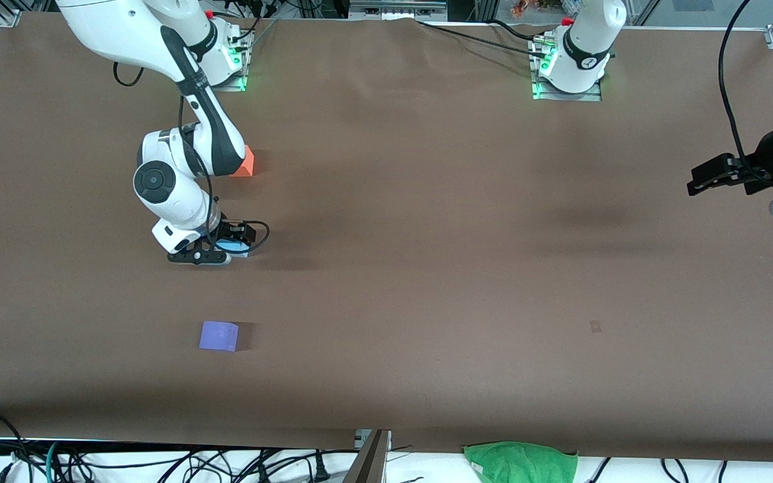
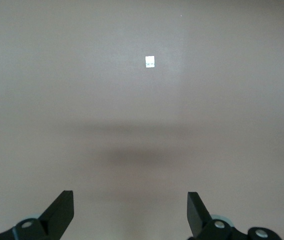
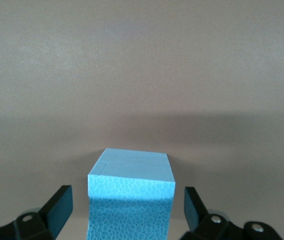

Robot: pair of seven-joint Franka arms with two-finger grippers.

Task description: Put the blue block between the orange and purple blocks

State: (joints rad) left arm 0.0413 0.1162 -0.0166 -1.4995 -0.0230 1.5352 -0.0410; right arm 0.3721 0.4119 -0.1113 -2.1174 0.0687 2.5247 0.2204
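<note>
The blue block (image 1: 233, 246) rests on the brown table between the orange block (image 1: 245, 163), which is farther from the front camera and partly hidden by the right arm, and the purple block (image 1: 219, 335), which is nearer. My right gripper (image 1: 224, 251) is low around the blue block. In the right wrist view the blue block (image 3: 132, 195) sits between the open fingers (image 3: 59, 202) with a gap on each side. My left gripper (image 1: 698, 181) waits open and empty over the left arm's end of the table, and its wrist view (image 2: 130, 200) shows only bare table.
A green cloth (image 1: 521, 461) lies on the table's front edge. Cables hang along that edge. A small pale tag (image 1: 595, 326) lies on the table and shows in the left wrist view (image 2: 149, 61).
</note>
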